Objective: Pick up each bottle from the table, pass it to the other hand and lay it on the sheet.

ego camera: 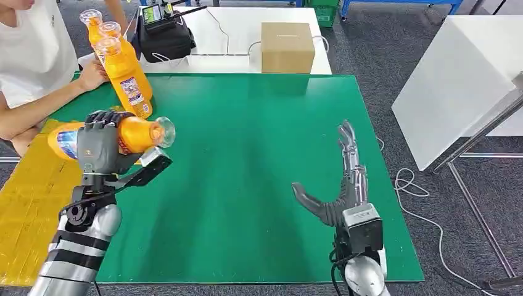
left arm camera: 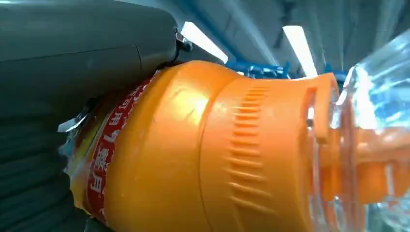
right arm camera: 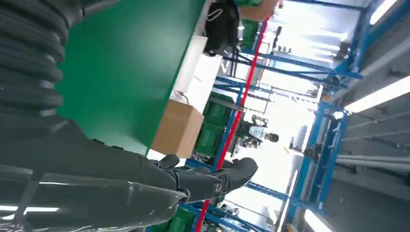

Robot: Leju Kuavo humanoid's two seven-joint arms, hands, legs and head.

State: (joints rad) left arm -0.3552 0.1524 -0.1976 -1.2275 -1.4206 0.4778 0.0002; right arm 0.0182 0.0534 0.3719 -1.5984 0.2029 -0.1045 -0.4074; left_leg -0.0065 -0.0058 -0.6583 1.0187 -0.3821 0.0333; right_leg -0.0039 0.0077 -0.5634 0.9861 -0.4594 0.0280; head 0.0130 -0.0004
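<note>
My left hand (ego camera: pixel 98 145) grips an orange juice bottle (ego camera: pixel 139 134) held sideways above the left part of the green table (ego camera: pixel 247 154), its clear cap pointing right. The left wrist view has the same bottle (left arm camera: pixel 203 154) close up against the grey hand cover (left arm camera: pixel 72 53). My right hand (ego camera: pixel 345 185) hovers over the table's right side with its fingers stretched out and the thumb apart, holding nothing; its dark fingers (right arm camera: pixel 208 181) are spread in the right wrist view. Three more orange bottles (ego camera: pixel 123 65) stand upright at the table's far left. A yellow sheet (ego camera: pixel 28 203) lies at the left.
A person in a white shirt (ego camera: pixel 34 43) sits at the far left with a hand (ego camera: pixel 92 75) by the standing bottles. A cardboard box (ego camera: pixel 287 47) and a black bag (ego camera: pixel 163 37) sit on the white table behind. A white panel (ego camera: pixel 456 80) stands to the right.
</note>
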